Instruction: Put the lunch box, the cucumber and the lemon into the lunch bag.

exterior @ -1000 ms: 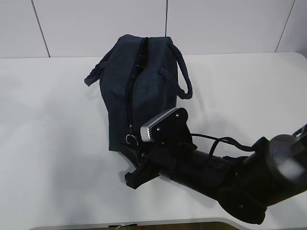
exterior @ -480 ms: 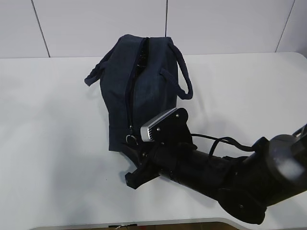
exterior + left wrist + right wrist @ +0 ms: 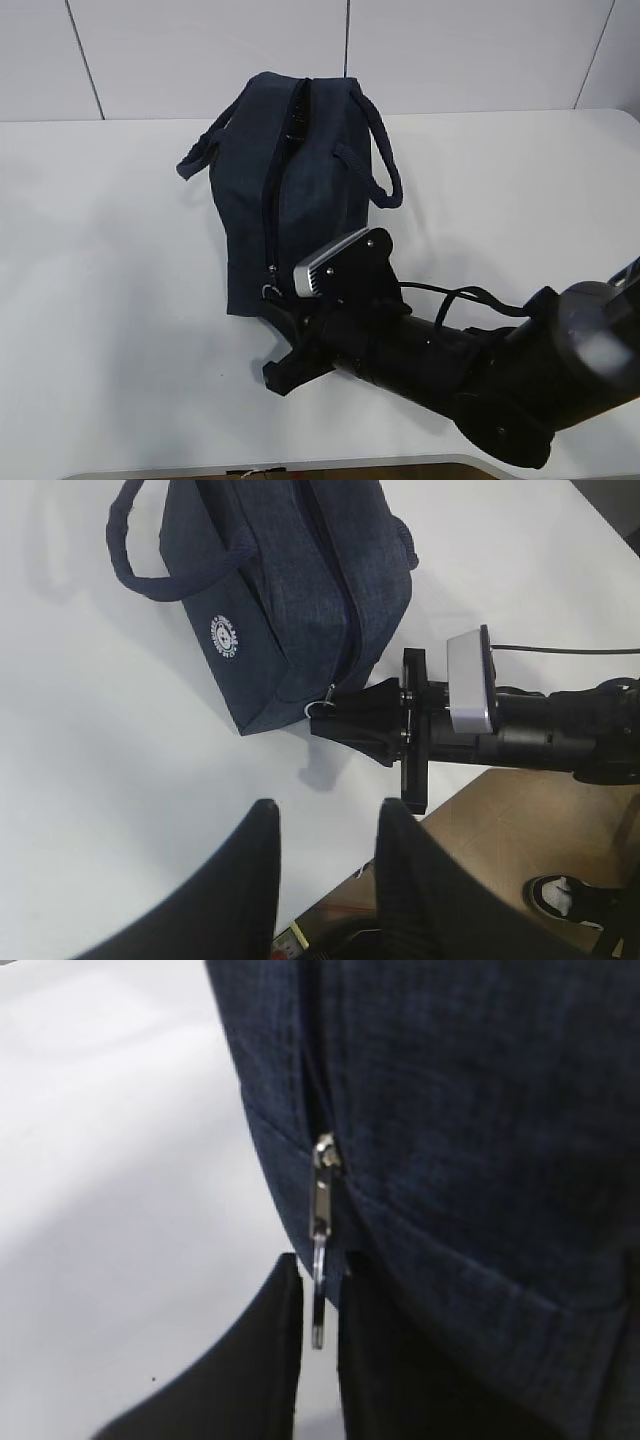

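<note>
Standing upright near the middle of the white table, the dark navy fabric lunch bag had its two loop handles drooping to either side and its zip running down the end that faced the camera. A white round logo showed on one side panel in the left wrist view. At the bottom of that zip hung the metal ring pull (thin and silvery, seen edge-on from the right wrist). The right tool sat at the bag's lower end with its two black fingers narrowed around the ring, which lay in the slim gap between them; whether they actually pinched it I could not tell. The left tool hovered well apart above bare table, its fingers moderately spread and holding nothing.
</note>
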`<state>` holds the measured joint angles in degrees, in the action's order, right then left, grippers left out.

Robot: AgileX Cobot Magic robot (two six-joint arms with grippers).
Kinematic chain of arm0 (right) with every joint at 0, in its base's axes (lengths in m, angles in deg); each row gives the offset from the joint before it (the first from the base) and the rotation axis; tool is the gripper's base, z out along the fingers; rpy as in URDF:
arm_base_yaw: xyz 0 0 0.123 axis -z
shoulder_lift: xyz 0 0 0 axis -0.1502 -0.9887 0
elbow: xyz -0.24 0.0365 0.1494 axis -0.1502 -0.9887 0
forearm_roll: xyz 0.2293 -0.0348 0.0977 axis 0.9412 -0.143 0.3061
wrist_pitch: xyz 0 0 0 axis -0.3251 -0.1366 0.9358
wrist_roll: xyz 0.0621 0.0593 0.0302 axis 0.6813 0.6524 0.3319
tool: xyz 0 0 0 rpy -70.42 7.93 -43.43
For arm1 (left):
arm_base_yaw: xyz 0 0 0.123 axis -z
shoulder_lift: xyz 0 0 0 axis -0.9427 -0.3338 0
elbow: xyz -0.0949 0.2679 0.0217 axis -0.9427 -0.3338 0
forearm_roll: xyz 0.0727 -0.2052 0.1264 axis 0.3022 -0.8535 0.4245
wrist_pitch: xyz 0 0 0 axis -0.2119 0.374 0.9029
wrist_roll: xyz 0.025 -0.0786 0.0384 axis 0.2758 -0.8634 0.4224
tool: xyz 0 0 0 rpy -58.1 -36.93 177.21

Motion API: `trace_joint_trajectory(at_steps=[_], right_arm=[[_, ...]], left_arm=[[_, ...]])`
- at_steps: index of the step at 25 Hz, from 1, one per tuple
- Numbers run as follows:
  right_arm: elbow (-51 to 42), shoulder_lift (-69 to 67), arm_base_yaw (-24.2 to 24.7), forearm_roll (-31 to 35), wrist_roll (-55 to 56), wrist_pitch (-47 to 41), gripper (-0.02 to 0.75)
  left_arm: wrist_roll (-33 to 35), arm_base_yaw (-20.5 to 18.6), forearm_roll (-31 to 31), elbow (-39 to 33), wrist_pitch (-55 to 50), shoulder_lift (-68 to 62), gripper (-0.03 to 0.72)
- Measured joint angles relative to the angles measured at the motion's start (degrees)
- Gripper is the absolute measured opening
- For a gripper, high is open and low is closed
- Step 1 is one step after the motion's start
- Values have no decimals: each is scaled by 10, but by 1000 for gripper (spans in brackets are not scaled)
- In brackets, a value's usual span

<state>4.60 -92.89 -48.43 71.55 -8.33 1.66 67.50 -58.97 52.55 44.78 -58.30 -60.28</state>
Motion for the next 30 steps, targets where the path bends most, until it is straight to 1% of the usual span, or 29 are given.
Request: trace_joint_trajectory(at_steps=[6,7,9,10,17,22,27,30], right_arm=[[0,0,0,8,0,0,80],[0,0,0,10,0,0,67],[0,0,0,13,1,0,16],[0,0,0,13,5,0,7],[0,2,0,12,31,-2,6],[-9,29,0,8,33,-18,6],[-14,49,0,-6,37,-41,6],[-14,63,0,-28,54,-54,6]], left_arm=[[0,0,0,0,0,2,212],[0,0,0,0,0,2,212],[0,0,0,0,-5,2,212],[0,0,0,0,-9,2,212],[0,0,9,0,-39,2,215],[0,0,24,0,-47,2,219],[0,0,27,-6,-55,-1,221],[0,0,28,-18,-58,-8,223]])
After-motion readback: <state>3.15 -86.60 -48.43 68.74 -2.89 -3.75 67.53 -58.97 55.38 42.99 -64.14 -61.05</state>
